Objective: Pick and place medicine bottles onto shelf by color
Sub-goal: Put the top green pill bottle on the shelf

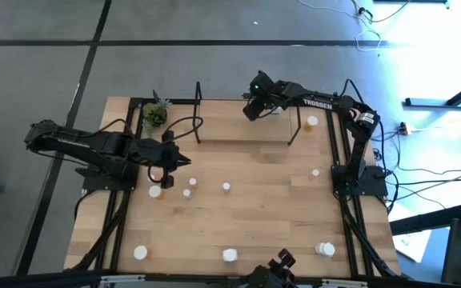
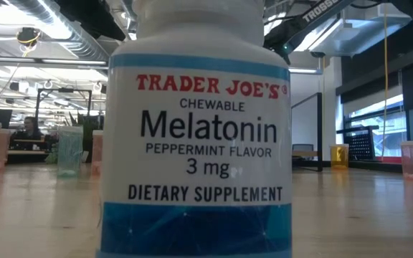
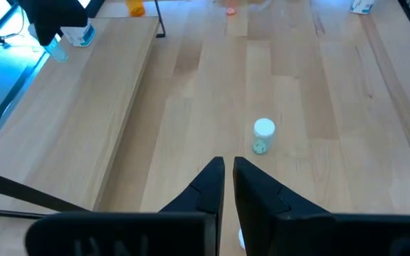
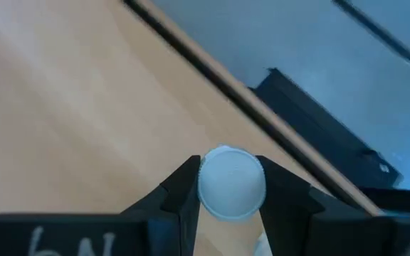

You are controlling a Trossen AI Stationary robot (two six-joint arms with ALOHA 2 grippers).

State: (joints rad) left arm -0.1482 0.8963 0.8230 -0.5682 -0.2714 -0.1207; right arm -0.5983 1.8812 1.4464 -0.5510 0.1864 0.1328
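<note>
My right gripper (image 1: pixel 252 110) hovers over the far side of the shelf (image 1: pixel 246 132), holding a small medicine bottle with a white cap (image 4: pixel 232 181). From the left wrist view this bottle (image 3: pixel 57 48) looks pale and sits under the dark fingers above the shelf board (image 3: pixel 84 121). My left gripper (image 1: pixel 181 161) is shut and holds nothing, off the shelf's left end. A pale green bottle (image 3: pixel 263 135) stands upright on the table just ahead of it. More bottles (image 1: pixel 226 187) stand scattered on the table. My right gripper pinches the bottle between its two fingers, one on each side of the white cap (image 4: pixel 208 203). The fingers slant down from above. The cap hides the body and base, so I cannot tell whether the bottle touches the shelf.
A large white melatonin bottle (image 2: pixel 196 129) stands right before the low camera and blocks most of that view. A potted plant (image 1: pixel 154 116) sits at the far left corner. Black upright frames (image 1: pixel 198 112) stand at the shelf's ends. Further bottles stand near the front edge (image 1: pixel 230 255) and right side (image 1: pixel 315 172).
</note>
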